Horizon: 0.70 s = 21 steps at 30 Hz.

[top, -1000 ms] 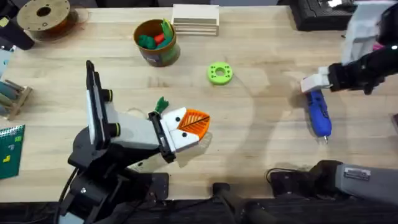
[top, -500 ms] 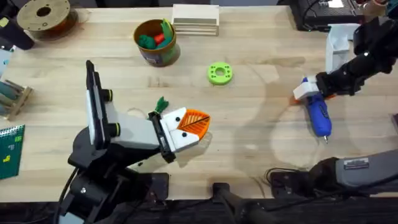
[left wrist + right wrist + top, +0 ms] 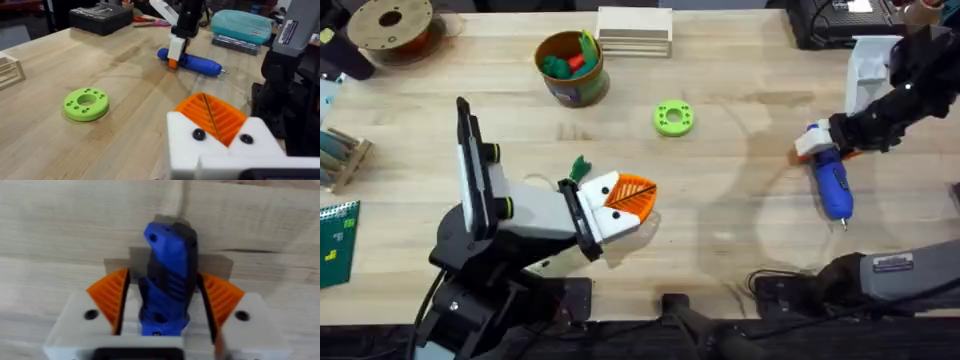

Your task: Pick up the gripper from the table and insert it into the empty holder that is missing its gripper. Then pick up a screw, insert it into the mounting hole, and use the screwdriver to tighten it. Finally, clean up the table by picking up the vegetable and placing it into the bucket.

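Observation:
The blue screwdriver (image 3: 835, 188) lies on the table at the right, metal tip toward the front edge. My right gripper (image 3: 817, 145) is down over its rear end. In the right wrist view the orange pads (image 3: 111, 297) sit close on both sides of the screwdriver (image 3: 167, 250), not yet shut on it. My left gripper (image 3: 642, 196) rests low at centre-left, its orange pads pressed together with nothing between them. The dark green vegetable (image 3: 580, 166) lies just behind that gripper. The bucket (image 3: 578, 92) stands at the back with toy vegetables inside. The loose gripper, the holder and the screw are out of view.
A bright green ring (image 3: 672, 118) lies mid-table between the arms. A stack of wooden slats (image 3: 634, 30) sits behind the bucket, a spool (image 3: 390, 25) at the back left, a black box (image 3: 830, 25) at the back right. Bare wood separates the two grippers.
My right gripper came down and leftward onto the screwdriver's rear end, then settled there. The screwdriver and the left arm have not moved.

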Each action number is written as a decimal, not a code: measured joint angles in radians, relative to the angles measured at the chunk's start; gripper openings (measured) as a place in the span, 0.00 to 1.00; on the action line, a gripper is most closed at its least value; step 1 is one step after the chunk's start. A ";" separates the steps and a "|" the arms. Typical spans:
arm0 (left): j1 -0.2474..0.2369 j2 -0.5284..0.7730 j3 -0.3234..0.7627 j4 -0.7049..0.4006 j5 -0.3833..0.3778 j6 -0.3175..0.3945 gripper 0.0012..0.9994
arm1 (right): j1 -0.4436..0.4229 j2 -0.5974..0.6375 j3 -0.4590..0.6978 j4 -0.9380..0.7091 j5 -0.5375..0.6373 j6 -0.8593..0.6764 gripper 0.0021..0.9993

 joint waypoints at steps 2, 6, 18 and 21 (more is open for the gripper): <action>0.000 0.000 0.000 0.000 -0.007 0.000 0.01 | -0.006 0.002 0.000 0.017 0.010 -0.001 0.54; 0.000 0.000 0.000 0.000 -0.011 0.000 0.01 | -0.008 0.008 0.002 0.037 0.022 -0.005 0.04; 0.000 0.000 0.000 0.000 -0.013 0.000 0.01 | -0.005 -0.054 0.038 -0.041 0.017 -0.001 0.03; 0.000 0.000 0.000 0.000 -0.013 0.000 0.01 | -0.005 -0.133 0.038 -0.035 0.019 0.010 0.03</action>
